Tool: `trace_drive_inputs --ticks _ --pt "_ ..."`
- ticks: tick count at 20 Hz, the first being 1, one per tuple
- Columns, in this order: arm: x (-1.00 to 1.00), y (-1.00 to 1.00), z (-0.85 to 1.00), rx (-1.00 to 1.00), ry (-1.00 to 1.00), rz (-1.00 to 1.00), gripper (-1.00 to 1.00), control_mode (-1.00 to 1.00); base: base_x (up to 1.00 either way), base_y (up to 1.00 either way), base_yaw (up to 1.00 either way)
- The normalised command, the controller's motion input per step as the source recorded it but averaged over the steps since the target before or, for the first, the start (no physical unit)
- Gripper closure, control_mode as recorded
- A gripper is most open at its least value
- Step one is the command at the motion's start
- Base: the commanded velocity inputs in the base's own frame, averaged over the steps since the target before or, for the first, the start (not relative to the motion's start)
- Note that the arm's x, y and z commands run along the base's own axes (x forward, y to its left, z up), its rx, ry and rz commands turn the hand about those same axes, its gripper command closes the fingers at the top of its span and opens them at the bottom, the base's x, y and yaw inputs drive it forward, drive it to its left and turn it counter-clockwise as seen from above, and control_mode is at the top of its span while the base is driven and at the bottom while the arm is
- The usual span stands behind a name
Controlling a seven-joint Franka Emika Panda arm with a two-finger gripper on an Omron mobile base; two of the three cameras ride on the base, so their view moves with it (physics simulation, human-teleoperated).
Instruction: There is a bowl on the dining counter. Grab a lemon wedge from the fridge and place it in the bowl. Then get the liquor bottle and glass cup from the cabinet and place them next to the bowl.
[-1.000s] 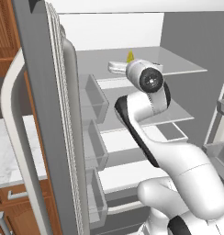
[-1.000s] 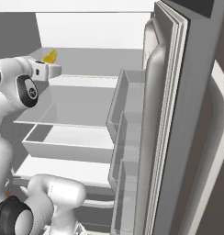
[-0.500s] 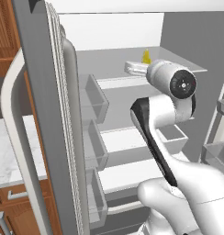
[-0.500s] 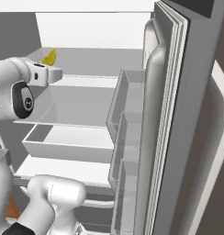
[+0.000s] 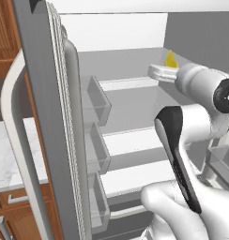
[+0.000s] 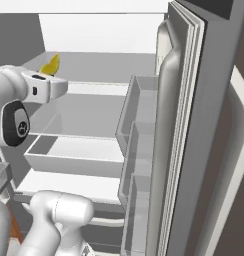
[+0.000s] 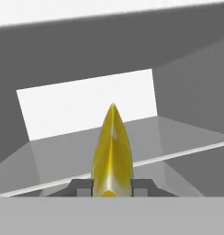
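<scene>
change: your hand point(image 7: 112, 189) has swung right across the open fridge point(image 5: 135, 117)
grip: clamped on lemon wedge point(image 7: 112, 151)
meaning: wedge secured, next carry it to bowl

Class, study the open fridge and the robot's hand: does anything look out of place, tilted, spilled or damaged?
Nothing stands out. The lemon wedge sits pinched between the gripper fingertips, point outward, in front of the fridge shelves. The shelves and door bins look level, with no spill or damage visible.
</scene>
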Motion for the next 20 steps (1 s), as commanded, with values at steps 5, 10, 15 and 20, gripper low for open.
trace_drive_inputs --ticks 5,10,15,20 --pt "-0.72 -0.31 0.17 0.02 -0.02 0.0 1.0 -1.0 0.0 0.0 0.0" --pt "-0.71 -0.23 0.11 0.0 -0.04 0.0 1.0 -1.0 0.0 0.0 0.0" --pt "0.0 0.0 0.0 0.0 0.0 0.0 1.0 1.0 -0.67 -0.07 0.0" --pt "0.0 0.0 0.0 0.0 0.0 0.0 1.0 1.0 -0.74 0.02 0.0"
